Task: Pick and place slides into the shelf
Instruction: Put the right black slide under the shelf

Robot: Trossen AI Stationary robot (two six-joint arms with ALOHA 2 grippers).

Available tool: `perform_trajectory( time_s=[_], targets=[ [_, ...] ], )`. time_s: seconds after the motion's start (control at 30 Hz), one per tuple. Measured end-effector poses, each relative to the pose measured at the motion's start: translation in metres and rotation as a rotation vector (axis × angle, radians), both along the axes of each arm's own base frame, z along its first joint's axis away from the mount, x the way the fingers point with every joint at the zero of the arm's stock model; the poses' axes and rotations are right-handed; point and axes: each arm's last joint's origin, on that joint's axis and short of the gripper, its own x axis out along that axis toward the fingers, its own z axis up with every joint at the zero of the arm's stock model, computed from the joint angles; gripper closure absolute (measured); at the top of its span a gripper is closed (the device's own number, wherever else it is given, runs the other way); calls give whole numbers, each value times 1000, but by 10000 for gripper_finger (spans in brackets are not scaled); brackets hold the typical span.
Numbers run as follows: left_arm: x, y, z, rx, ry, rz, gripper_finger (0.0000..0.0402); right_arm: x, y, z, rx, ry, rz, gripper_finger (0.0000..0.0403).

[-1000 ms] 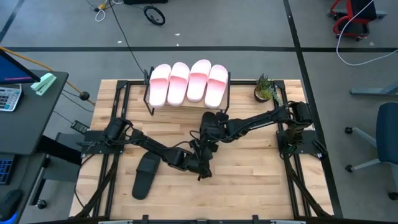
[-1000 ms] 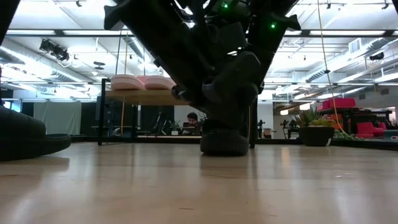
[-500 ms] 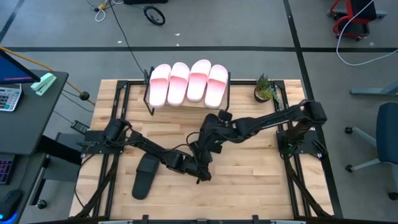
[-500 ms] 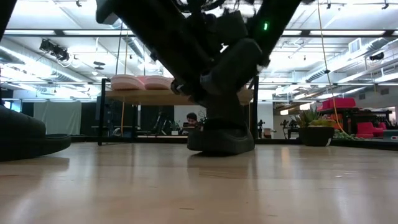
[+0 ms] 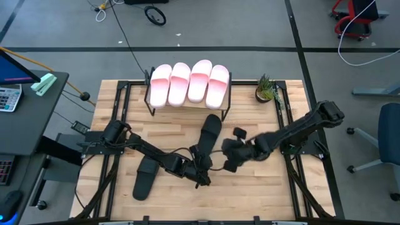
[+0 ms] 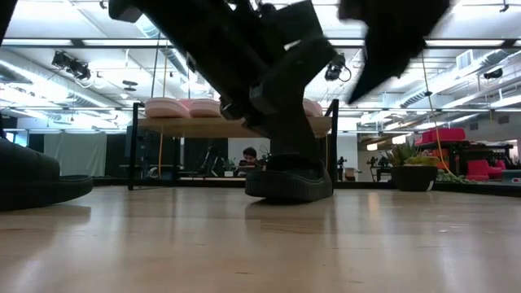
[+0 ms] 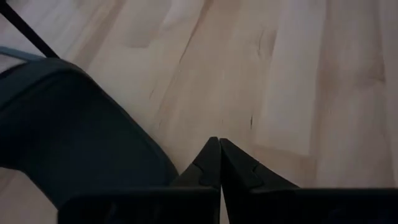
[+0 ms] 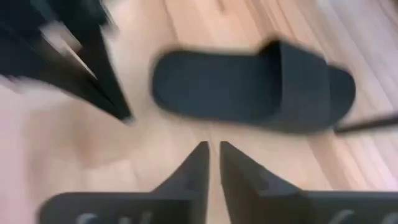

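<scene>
The shelf (image 5: pixel 189 101) at upper centre carries four pink slides (image 5: pixel 189 83). Just below it a black slide (image 5: pixel 208 133) lies on the table, long axis running up-frame, slightly tilted. The left gripper (image 5: pixel 201 178), shut and empty, sits at its heel and is nearer; the right gripper (image 5: pixel 227 161), nearly closed and empty, is right of it.

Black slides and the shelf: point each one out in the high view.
Black slide by the shelf (image 5: pixel 210 129), high view, on its strap end.
Black slide at the left (image 5: pixel 145 175), high view, mid-sole.
Shelf (image 5: pixel 228 95), high view, on its black frame at the right end.
</scene>
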Motion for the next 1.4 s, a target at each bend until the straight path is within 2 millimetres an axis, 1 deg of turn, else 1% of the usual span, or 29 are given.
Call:
perform_trajectory(
  time_s=[0.07, 0.1, 0.17, 0.23, 0.3, 0.4, 0.47, 0.57, 0.67, 0.8, 0.93, 1.07, 1.17, 1.27, 1.4],
  targets=[
    [-3, -2, 8, 9, -2, -17, 397, -10, 3, -24, -14, -17, -31, 388],
    [-4, -4, 13, 7, -14, -24, 396, -14, 3, -35, -11, -36, -44, 394],
    [-7, -5, 27, -1, -42, -31, 396, -20, -1, -52, 2, -93, -83, 393],
    [-10, -4, 40, -17, -69, -28, 398, -21, -11, -61, 23, -144, -141, 392],
    [-13, -2, 49, -39, -83, -10, 397, -21, -22, -69, 42, -172, -204, 398],
    [-15, -1, 51, -96, -102, 38, 394, -20, -39, -78, 56, -164, -274, 397],
    [-16, -3, 48, -113, -97, 53, 395, -17, -48, -80, 85, -174, -301, 399],
    [-17, -3, 39, -122, -59, 79, 398, -14, -56, -87, 113, -143, -309, 400],
    [-18, -3, 34, -141, -45, 110, 394, -11, -57, -97, 110, -116, -311, 400],
    [-18, -2, 32, -135, -34, 115, 397, -4, -56, -107, 96, -142, -287, 400],
    [-18, 1, 29, -108, -8, 105, 396, 8, -57, -108, 51, -177, -281, 401],
    [-17, 4, 29, -100, -3, 109, 394, 17, -71, -115, 31, -155, -323, 401],
    [-17, 7, 29, -96, 4, 116, 398, 19, -84, -119, 6, -129, -342, 401],
    [-17, 8, 28, -90, 19, 120, 394, 19, -94, -119, -11, -116, -353, 402],
    [-21, 9, 25, -91, 57, 147, 394, 18, -99, -110, -21, -132, -360, 402]
  ],
)
